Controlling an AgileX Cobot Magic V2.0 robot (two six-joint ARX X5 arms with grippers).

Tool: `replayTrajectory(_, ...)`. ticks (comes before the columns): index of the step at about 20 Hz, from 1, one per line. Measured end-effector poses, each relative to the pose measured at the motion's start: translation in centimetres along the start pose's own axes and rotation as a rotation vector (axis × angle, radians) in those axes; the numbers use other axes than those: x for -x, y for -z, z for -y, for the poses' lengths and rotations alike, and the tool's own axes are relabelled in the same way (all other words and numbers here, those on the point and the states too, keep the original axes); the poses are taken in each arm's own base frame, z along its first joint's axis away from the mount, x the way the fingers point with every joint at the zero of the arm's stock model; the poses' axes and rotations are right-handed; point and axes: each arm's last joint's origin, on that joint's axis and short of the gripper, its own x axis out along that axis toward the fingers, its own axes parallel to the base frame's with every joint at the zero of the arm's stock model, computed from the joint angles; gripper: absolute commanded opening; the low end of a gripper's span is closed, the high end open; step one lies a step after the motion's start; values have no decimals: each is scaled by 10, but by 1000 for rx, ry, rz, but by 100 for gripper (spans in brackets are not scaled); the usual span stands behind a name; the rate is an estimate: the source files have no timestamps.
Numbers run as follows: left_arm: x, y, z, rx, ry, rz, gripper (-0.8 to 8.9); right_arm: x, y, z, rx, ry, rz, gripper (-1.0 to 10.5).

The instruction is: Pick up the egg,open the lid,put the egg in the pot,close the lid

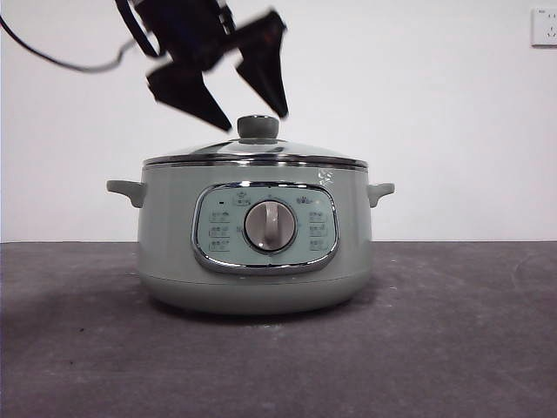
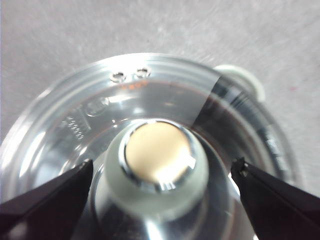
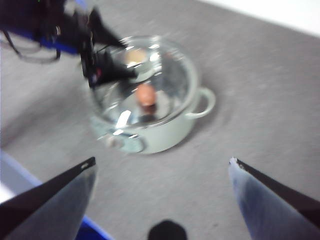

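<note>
Lid (image 1: 254, 153) seated on pot (image 1: 252, 252), centre of tabletop (image 1: 452, 331). Egg (image 3: 146, 94) visible through the glass, lying inside the pot. Left gripper (image 1: 233, 97) hangs just above the knob (image 2: 158, 167), jaws spread to either side and not touching it, apparently released. Right gripper (image 3: 162, 167) waits well apart, jaws wide, empty. Judged: task essentially complete.
</note>
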Motion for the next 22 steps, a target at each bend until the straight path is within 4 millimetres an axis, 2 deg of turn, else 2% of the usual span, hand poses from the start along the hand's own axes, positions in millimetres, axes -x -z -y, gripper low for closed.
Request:
replayTrajectory(4, 66, -1, 7, -2, 1, 20, 472, -11, 1, -1, -8, -75, -82, 437)
replayTrajectory(9, 147, 17, 19, 8, 107, 9, 462, -25, 1, -3, -25, -162, -174, 431)
replayTrajectory(10, 160, 21, 21, 10, 131, 11, 417, -27, 1, -3, -29, -179, -184, 384)
replayTrajectory(11, 171, 26, 23, 11, 149, 10, 296, -29, 1, -4, -32, -198, -196, 280)
replayTrajectory(13, 187, 34, 25, 20, 162, -8, -31, -34, 0, -4, -38, -216, -218, 30)
replayTrajectory(14, 192, 37, 26, 22, 163, -14, -5, -36, 0, -4, -40, -226, -225, -14)
replayTrajectory(17, 198, 41, 27, 24, 163, -26, -4, -39, -1, -4, -39, -234, -232, -6)
replayTrajectory(22, 199, 41, 27, 28, 159, -26, -3, -39, -1, -4, -59, -231, -233, 1)
